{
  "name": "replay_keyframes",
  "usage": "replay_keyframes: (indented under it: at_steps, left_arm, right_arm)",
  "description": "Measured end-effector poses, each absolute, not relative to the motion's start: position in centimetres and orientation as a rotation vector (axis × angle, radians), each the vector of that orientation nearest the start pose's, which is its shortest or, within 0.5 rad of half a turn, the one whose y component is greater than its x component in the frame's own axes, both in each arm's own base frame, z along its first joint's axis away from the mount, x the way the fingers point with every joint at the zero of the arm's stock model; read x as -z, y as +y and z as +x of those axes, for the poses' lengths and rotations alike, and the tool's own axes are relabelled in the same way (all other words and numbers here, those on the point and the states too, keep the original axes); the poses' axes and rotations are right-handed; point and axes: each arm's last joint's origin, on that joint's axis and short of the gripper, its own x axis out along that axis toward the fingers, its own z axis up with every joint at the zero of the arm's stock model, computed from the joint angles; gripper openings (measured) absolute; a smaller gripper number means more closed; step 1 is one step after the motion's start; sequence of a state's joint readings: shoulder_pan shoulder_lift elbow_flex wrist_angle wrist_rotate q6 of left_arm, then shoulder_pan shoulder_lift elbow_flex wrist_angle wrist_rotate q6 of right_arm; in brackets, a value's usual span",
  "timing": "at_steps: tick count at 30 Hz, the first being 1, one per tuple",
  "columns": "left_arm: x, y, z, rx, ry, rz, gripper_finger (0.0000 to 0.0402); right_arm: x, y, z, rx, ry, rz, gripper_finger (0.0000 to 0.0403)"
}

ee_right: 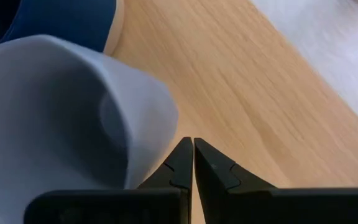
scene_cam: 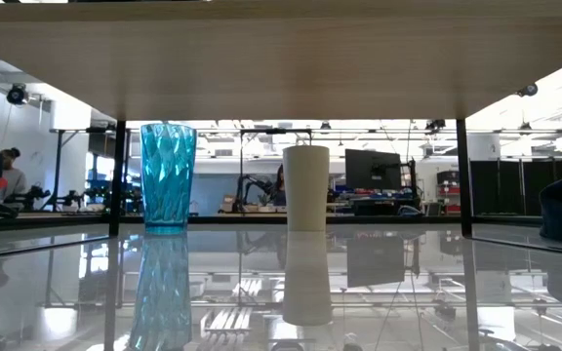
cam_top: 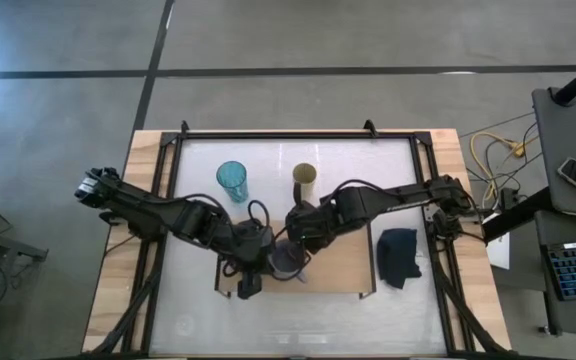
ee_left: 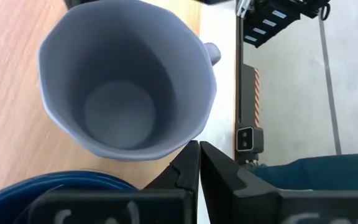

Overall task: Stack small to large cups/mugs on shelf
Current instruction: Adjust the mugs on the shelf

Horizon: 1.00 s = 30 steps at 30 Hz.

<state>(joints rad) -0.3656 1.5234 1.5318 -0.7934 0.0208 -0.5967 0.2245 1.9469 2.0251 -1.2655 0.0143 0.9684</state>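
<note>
Both sets of jaws meet over the light-wood shelf board [cam_top: 343, 262]. Left jaws [ee_left: 199, 163] pressed together beside the small grey-lavender handled mug [ee_left: 126, 81] — right jaws [ee_right: 193, 160] likewise shut, against the mug's outer wall. Dark navy mug [ee_left: 55, 186] just beside.

A twisted-ribbed teal tumbler [scene_cam: 168, 175] is showing beside a plain tan cup [scene_cam: 306, 187]. A grey-lavender mug [ee_left: 126, 78] is sitting on the light-wood shelf [ee_right: 247, 99].

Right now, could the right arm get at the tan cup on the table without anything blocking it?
Probably yes. The tan cup stands alone on the white tabletop, apart from the teal tumbler. The right end effector, fingers shut, sits by the grey mug on the shelf; nothing lies between.
</note>
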Motion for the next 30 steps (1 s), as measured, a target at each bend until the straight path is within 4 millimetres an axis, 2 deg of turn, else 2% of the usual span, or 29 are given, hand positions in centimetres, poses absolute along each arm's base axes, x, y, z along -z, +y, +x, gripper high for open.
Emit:
replay_keyframes:
  at_steps: [15, 21, 30]
  left_arm:
    - [-35.8, -10.8, 29.8, 0.091, 0.894, -0.420, 0.0000]
    - [-36.6, -10.4, 28.7, 0.087, 0.896, -0.419, 0.0000]
    - [-37.1, -10.2, 28.3, 0.066, 0.863, -0.412, 0.0000]
  right_arm:
    - [-33.8, 10.4, 37.8, 0.364, 1.180, 0.712, 0.0008]
    - [-34.0, 11.2, 37.5, 0.350, 1.187, 0.720, 0.0008]
    - [-34.2, 11.4, 37.3, 0.356, 1.176, 0.738, 0.0008]
